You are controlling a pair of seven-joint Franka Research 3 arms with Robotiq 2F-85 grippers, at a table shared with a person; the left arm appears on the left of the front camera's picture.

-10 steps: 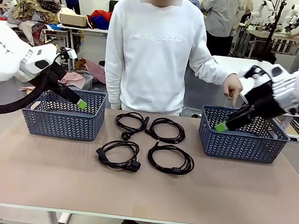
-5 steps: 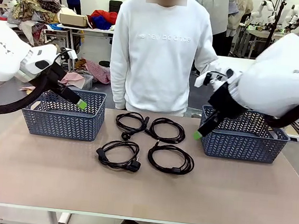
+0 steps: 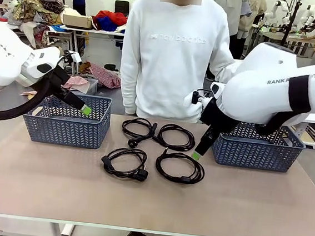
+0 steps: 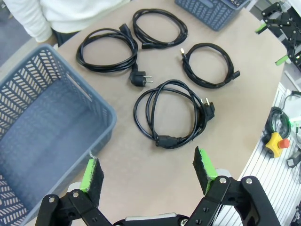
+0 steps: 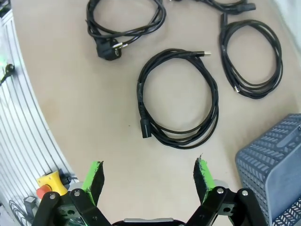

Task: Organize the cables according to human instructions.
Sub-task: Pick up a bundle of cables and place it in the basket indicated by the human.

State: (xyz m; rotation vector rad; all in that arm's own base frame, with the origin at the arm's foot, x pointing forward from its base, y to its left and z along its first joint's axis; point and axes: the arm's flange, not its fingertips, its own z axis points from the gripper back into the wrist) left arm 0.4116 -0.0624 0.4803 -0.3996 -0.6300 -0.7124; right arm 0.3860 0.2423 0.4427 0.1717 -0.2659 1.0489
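Observation:
Four coiled black cables lie mid-table between two baskets: back left, back right, front left and front right. My right gripper hangs open just right of and above the front right cable. The right wrist view shows that cable ahead of my open right gripper, with nothing between the fingers. My left gripper stays above the left basket. It is open in the left wrist view, with the front left cable ahead of it.
A second blue basket stands at the right, partly behind my right arm. A person in a white sweater stands at the far edge. The basket wall is close on the right in the right wrist view. Bare tabletop lies in front of the cables.
My right arm swung left from over the right basket to beside the front right cable. The person's hand that pointed at the right basket is now hidden. The left arm has not moved.

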